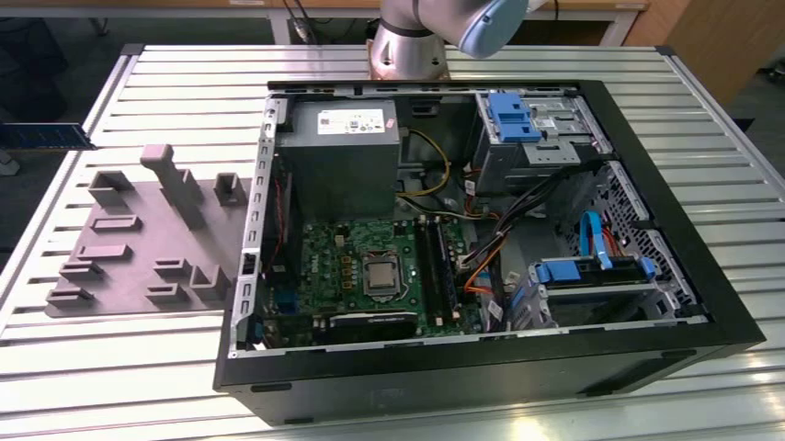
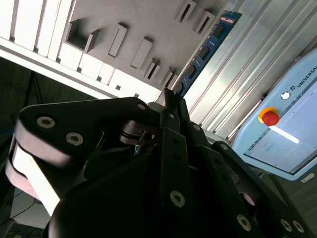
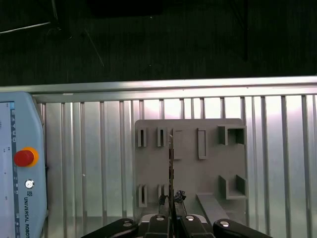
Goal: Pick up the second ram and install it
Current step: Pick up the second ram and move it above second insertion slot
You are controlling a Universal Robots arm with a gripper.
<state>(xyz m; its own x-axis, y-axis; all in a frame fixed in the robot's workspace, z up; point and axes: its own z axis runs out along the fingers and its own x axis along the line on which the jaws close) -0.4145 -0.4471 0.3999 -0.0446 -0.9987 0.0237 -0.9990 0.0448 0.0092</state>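
My gripper [image 3: 171, 198] is shut on the second ram [image 3: 171, 163], a thin dark board seen edge-on in the first wrist view, reaching out from the fingertips over the grey fixture plate [image 3: 208, 173]. In the second wrist view the same ram [image 2: 205, 49] shows as a long blue-green strip with black chips, running out from the gripper [image 2: 171, 96]. In the exterior view the ram [image 1: 43, 136] hangs level in the air past the table's left edge, beyond the fixture plate [image 1: 123, 248]. The motherboard's black slots [image 1: 436, 262] lie inside the open computer case [image 1: 491, 367].
The ribbed metal table [image 1: 123, 367] carries the case and the fixture plate with its raised grey blocks [image 1: 172, 179]. A teach pendant [image 3: 20, 163] with a red button lies beside the fixture. Cables, drive bays and the power supply [image 1: 344, 156] crowd the case.
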